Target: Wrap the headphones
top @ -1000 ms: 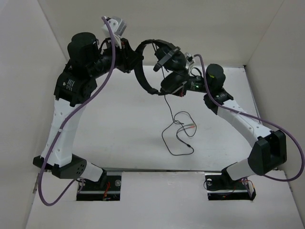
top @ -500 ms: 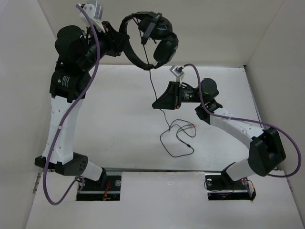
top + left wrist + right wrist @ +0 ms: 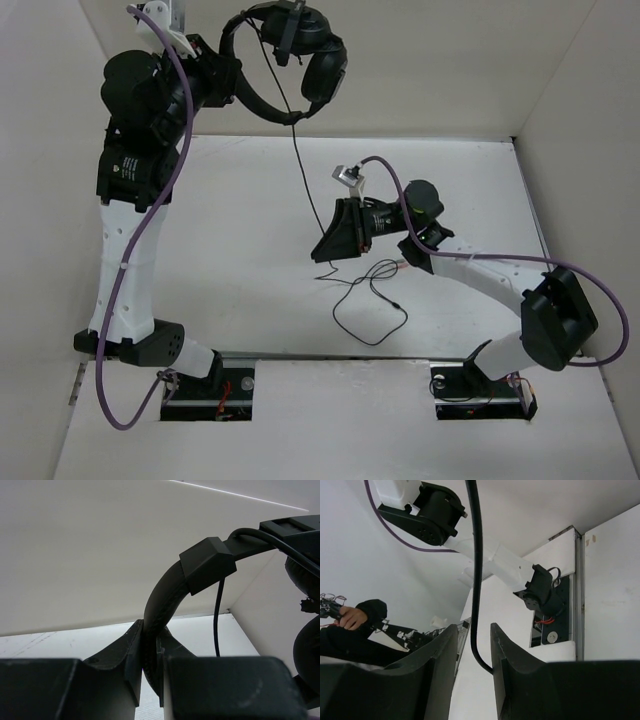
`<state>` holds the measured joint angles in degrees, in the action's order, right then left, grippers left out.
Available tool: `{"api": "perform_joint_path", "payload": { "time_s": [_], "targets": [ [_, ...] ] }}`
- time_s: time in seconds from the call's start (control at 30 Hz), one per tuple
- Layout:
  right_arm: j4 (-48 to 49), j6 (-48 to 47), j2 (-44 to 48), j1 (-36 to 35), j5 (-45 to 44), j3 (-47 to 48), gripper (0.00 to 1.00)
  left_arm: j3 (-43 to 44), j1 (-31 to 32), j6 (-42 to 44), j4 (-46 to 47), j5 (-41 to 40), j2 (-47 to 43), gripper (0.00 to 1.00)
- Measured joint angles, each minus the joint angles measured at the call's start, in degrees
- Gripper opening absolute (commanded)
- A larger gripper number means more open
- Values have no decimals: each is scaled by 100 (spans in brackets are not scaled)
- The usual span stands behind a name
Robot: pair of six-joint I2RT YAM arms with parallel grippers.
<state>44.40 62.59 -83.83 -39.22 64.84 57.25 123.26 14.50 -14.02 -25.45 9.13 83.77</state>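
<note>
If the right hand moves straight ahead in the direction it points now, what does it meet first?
The headphone cable, which hangs between the open fingers of the right hand. Farther along that line the wrist view shows the left arm, though depth is hard to judge.

Headphones [image 3: 318, 70] up high in L gripper [image 3: 232, 82], cable [image 3: 296, 160] down btwn R gripper [image 3: 322, 245] fingers, end on table [image 3: 240, 220]

Robotics lab, bench test cell. Left arm [image 3: 125, 270] and right arm [image 3: 490, 275] are bolted at the near edge of a white table [image 3: 230, 260], boxed in by plain white walls [image 3: 450, 60]. Purple cables [image 3: 122, 428] hang loose, and there is bare wiring [image 3: 228, 388] at the bases. Right wrist view catches a person's hand [image 3: 350, 617] on wired apparatus.
</note>
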Motion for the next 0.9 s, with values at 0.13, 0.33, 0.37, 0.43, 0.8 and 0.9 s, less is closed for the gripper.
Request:
{"api": "perform_joint_path", "payload": {
  "time_s": [0.13,0.33,0.37,0.43,0.8,0.9],
  "targets": [
    [20,7,-4,-63,81,-44,31,0,-103,28,2,-85,0,0],
    [116,-24,11,-94,188,-184,0,0,-227,120,13,-219,0,0],
    [131,-24,28,-44,190,-205,0,-2,-234,131,13,-227,0,0],
    [197,-24,90,166,186,-273,0,-2,-258,149,22,-249,0,0],
    [369,-109,625,905,149,-566,0,-26,-275,155,59,-317,-2,0],
    [387,-136,636,1115,81,-566,0,-149,-278,155,120,-319,-26,0]
  ]
}}
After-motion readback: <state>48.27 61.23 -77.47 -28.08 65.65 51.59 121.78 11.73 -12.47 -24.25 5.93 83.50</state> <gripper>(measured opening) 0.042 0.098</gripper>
